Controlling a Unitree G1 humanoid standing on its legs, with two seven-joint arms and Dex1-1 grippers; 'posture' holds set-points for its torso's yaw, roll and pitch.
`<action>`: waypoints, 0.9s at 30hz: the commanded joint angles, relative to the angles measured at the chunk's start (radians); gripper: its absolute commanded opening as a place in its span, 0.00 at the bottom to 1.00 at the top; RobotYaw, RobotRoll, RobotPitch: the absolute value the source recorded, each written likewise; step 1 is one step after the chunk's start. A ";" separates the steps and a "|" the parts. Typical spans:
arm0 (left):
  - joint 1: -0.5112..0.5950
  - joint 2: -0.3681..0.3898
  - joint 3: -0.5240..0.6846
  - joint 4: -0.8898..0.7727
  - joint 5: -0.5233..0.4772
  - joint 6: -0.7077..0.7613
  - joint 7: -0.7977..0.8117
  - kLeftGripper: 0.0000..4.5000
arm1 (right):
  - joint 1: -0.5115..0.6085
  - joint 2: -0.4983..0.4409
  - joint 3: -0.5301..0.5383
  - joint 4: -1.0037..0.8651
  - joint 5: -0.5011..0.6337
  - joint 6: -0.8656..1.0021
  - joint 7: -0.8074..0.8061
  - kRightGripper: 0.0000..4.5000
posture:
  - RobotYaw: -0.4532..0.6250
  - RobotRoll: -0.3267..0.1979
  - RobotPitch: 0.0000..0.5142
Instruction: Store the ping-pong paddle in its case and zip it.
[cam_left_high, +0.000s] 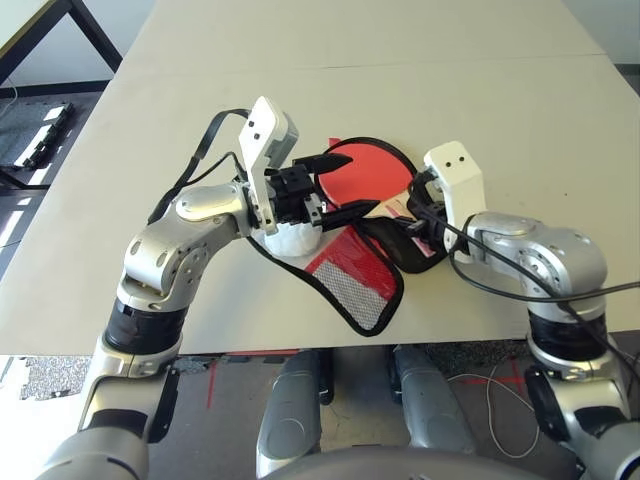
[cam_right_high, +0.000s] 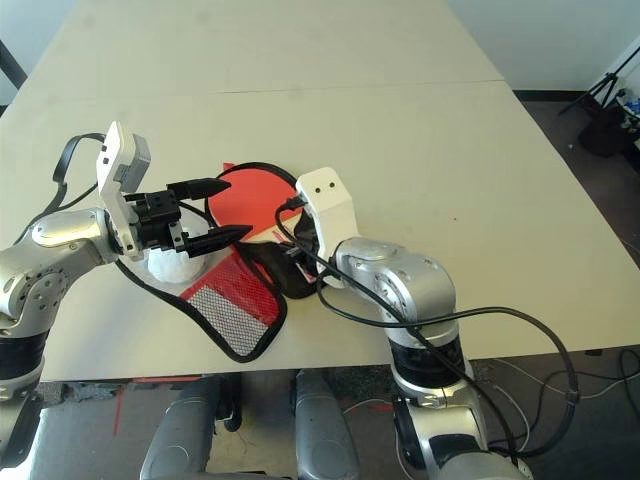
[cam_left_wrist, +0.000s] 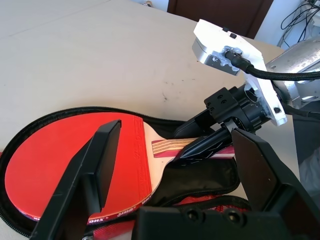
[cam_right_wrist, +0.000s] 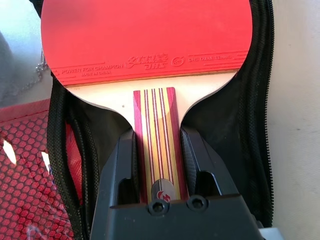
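The paddle (cam_right_wrist: 145, 37) is lying inside the open case (cam_left_high: 352, 280) on the desk (cam_left_high: 520, 110), its red face turned up from the black lining with the zipper edging curving around it. The right jaws (cam_right_wrist: 159, 150) are gripping the paddle's striped handle (cam_right_wrist: 159, 135), one finger on each side of it, angled down toward the desk. The case's flap with the mesh pocket (cam_left_high: 350, 283) is lying folded open toward the robot, red fabric showing under the mesh.

The left jaws (cam_left_high: 340, 183) are standing wide open and holding nothing, hovering level above the paddle face, one finger (cam_left_wrist: 92, 170) over the red rubber and the other nearer the handle. A white wad (cam_left_high: 293, 240) is sitting just below the left gripper, beside the case's flap.
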 joint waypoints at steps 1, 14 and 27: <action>0.014 0.000 -0.014 -0.009 0.011 -0.004 -0.003 1.00 | 0.008 0.006 -0.002 0.007 -0.015 -0.023 -0.014 0.27 | 0.46 0.62 0.46; 0.009 0.002 -0.014 -0.005 0.014 -0.005 -0.008 1.00 | -0.007 0.006 -0.013 0.022 0.035 -0.015 0.041 0.48 | 0.46 0.62 0.46; -0.087 0.167 0.098 -0.052 -0.031 0.057 -0.042 1.00 | -0.009 -0.340 -0.069 0.065 0.203 -0.185 0.425 0.99 | 0.49 0.62 0.46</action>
